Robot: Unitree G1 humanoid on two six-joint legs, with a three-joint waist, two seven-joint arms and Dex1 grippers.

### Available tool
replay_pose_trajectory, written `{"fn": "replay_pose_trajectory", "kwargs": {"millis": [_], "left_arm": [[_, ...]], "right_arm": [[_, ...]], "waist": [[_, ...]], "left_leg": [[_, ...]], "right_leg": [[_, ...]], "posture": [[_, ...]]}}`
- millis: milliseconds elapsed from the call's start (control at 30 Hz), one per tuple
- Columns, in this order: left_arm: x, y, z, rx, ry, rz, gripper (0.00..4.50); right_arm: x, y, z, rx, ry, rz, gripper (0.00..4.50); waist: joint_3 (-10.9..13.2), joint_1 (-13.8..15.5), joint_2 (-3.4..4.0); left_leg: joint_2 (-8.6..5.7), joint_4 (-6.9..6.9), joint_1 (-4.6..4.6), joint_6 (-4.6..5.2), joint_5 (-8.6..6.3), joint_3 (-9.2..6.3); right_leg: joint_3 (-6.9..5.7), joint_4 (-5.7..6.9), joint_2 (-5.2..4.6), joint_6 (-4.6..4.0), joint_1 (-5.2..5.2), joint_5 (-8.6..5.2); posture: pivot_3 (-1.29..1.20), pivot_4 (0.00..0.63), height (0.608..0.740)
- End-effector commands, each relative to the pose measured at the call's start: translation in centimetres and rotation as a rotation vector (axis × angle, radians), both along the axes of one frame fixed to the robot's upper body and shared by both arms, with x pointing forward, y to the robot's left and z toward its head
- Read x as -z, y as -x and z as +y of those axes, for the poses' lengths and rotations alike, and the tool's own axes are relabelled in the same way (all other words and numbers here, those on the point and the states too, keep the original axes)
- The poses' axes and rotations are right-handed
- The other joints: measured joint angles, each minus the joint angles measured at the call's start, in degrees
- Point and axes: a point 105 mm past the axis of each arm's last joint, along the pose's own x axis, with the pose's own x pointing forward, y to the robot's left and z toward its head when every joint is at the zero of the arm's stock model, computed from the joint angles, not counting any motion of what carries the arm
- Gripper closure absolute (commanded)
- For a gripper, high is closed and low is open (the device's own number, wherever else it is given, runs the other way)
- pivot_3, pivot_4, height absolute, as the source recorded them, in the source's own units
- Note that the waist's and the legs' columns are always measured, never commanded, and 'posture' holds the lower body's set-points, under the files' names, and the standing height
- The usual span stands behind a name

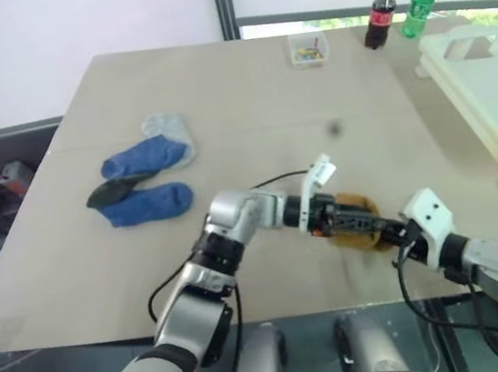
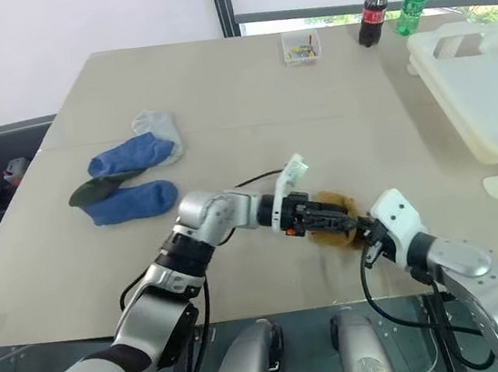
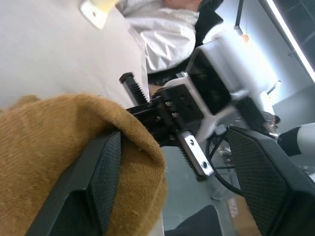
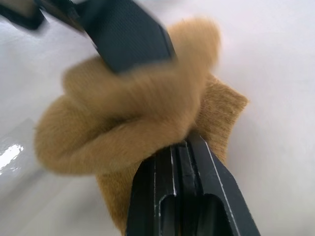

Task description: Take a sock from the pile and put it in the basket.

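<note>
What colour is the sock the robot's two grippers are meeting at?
Mustard yellow. The soft knitted sock shows best in the right wrist view, pinched by the right gripper.

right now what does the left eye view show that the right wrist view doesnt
Left eye view alone: the pile of blue, dark and pale socks on the table, the basket at the far right, two bottles and a small clear box.

Right wrist view alone: a close look at the right gripper shut on the mustard sock.

Both: that sock, the right gripper, and a finger of the open left gripper at the sock.
</note>
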Motion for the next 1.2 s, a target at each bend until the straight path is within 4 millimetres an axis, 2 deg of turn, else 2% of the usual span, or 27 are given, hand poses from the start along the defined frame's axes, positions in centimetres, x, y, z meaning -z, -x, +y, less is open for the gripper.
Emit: {"fn": "replay_pose_trajectory", "kwargs": {"millis": [33, 133, 200, 233, 300, 367, 433, 467, 533, 633, 733, 800, 900, 1033, 1200], "left_arm": [[4.0, -0.7, -1.2, -0.055, -0.153, 0.009, 0.95], [6.7, -0.7, -1.3, -0.060, -0.243, 0.004, 0.95], [6.8, -0.6, -1.3, -0.048, -0.234, 0.007, 0.95], [6.2, -0.8, -1.1, -0.052, -0.201, 0.006, 0.95], [4.3, -1.2, -0.4, -0.057, -0.114, -0.017, 0.95], [1.9, -1.5, 1.0, -0.060, -0.018, -0.098, 0.95], [-0.5, -1.5, 3.2, -0.071, 0.053, -0.267, 0.95], [-1.2, -1.2, 4.0, -0.068, 0.072, -0.318, 0.95], [-2.2, -0.9, 6.3, -0.091, 0.063, -0.455, 0.95], [-3.0, -0.4, 7.9, -0.116, 0.051, -0.554, 0.95], [-3.3, 0.3, 10.4, -0.145, -0.003, -0.663, 0.95], [-3.5, 0.9, 11.6, -0.157, -0.039, -0.724, 0.95], [-3.8, 1.6, 12.7, -0.176, -0.065, -0.778, 0.95], [-3.8, 2.2, 13.7, -0.209, -0.084, -0.842, 0.95], [-3.8, 2.4, 14.0, -0.254, -0.058, -0.860, 0.95]], "right_arm": [[-1.8, 2.4, -1.8, 0.044, 0.043, -0.024, 4.38], [-2.1, 4.3, -2.6, 0.074, 0.061, -0.008, 4.38], [-2.8, 4.8, -2.6, 0.087, 0.020, -0.021, 4.38], [-3.3, 4.8, -2.5, 0.094, -0.004, -0.033, 4.16], [-4.1, 4.6, -2.4, 0.109, -0.037, -0.054, 3.55], [-4.7, 3.9, -2.5, 0.133, -0.070, -0.070, 2.61], [-5.1, 3.3, -2.2, 0.135, -0.111, -0.066, 1.71], [-5.2, 3.1, -2.1, 0.133, -0.126, -0.060, 1.23], [-5.4, 2.2, -1.4, 0.103, -0.157, -0.044, 0.21], [-5.5, 1.1, -1.0, 0.089, -0.166, -0.025, 0.10], [-4.6, -1.0, -0.7, 0.107, -0.150, 0.029, 0.10], [-3.3, -1.8, -1.0, 0.150, -0.126, 0.106, 0.10], [-1.3, -1.6, -1.1, 0.130, -0.061, 0.211, 0.10], [1.3, 0.2, -0.6, 0.051, -0.007, 0.359, 0.10], [4.2, -0.2, -1.0, 0.043, 0.085, 0.415, 0.10]], "waist": [[0.0, 0.0, 0.06], [-0.2, 1.3, 0.11], [-0.6, 1.2, -0.06], [-0.7, 1.2, -0.09], [-0.7, 1.0, -0.12], [-0.7, 0.6, -0.09], [-0.7, -0.6, 0.01], [-0.7, -0.6, 0.07], [-0.7, -0.4, 0.15], [-0.7, 0.5, 0.29], [-0.6, 1.2, 0.28], [-0.6, 1.2, 0.30], [-0.6, 1.4, 0.34], [-0.6, 1.1, 0.36], [-0.6, 1.0, 0.23]], "left_leg": [[0.00, 0.00, 0.00, 0.00, 0.00, 0.00], [-0.02, 0.01, 0.01, 0.01, -0.01, -0.06], [-0.01, 0.01, 0.14, 0.02, -0.01, -0.17], [0.11, 0.02, 0.29, 0.03, -0.02, -0.22], [0.18, 0.09, 0.50, 0.08, -0.05, -0.21], [0.24, 0.07, 0.55, 0.09, -0.05, -0.18], [0.39, 0.01, 0.52, 0.07, -0.06, -0.14], [0.48, -0.06, 0.41, 0.06, -0.06, -0.06], [0.51, -0.12, 0.14, 0.04, -0.04, -0.09], [0.46, -0.14, -0.02, 0.03, -0.04, -0.04], [0.29, -0.13, -0.15, 0.07, -0.06, -0.01], [0.23, -0.09, -0.22, 0.10, -0.08, 0.01], [0.20, -0.11, -0.23, 0.11, -0.08, -0.02], [0.21, -0.11, -0.25, 0.12, -0.08, -0.05], [0.30, -0.11, 0.01, 0.14, -0.10, 0.01]], "right_leg": [[-0.01, -0.01, 0.00, 0.00, 0.00, 0.00], [-0.08, -0.10, 0.00, 0.04, 0.08, -0.02], [-0.24, -0.33, 0.01, 0.19, 0.36, -0.11], [-0.28, -0.53, 0.02, 0.23, 0.58, -0.13], [-0.29, -0.64, -0.02, 0.06, 0.87, -0.28], [-0.28, -0.63, -0.05, 0.06, 0.89, -0.29], [-0.25, -0.61, 0.03, 0.04, 0.74, -0.29], [-0.15, -0.56, 0.06, -0.21, 0.55, -0.14], [-0.15, -0.39, 0.12, -0.15, 0.19, -0.01], [-0.11, -0.39, 0.05, -0.17, 0.06, -0.02], [-0.15, -0.58, -0.07, -0.22, 0.04, -0.06], [-0.13, -0.59, -0.13, -0.34, 0.00, -0.13], [-0.18, -0.58, -0.15, -0.37, -0.02, -0.15], [-0.23, -0.58, -0.14, -0.35, -0.02, -0.15], [-0.19, -0.58, -0.01, -0.34, 0.18, -0.16]], "posture": [[0.00, 0.150, 0.740], [0.00, 0.150, 0.740], [0.00, 0.150, 0.740], [0.00, 0.150, 0.740], [0.00, 0.150, 0.740], [0.00, 0.150, 0.740], [0.00, 0.150, 0.740], [0.00, 0.150, 0.740], [0.00, 0.150, 0.740], [0.00, 0.150, 0.740], [0.00, 0.150, 0.740], [0.00, 0.150, 0.740], [0.00, 0.150, 0.740], [0.00, 0.150, 0.740], [0.00, 0.150, 0.740]]}}
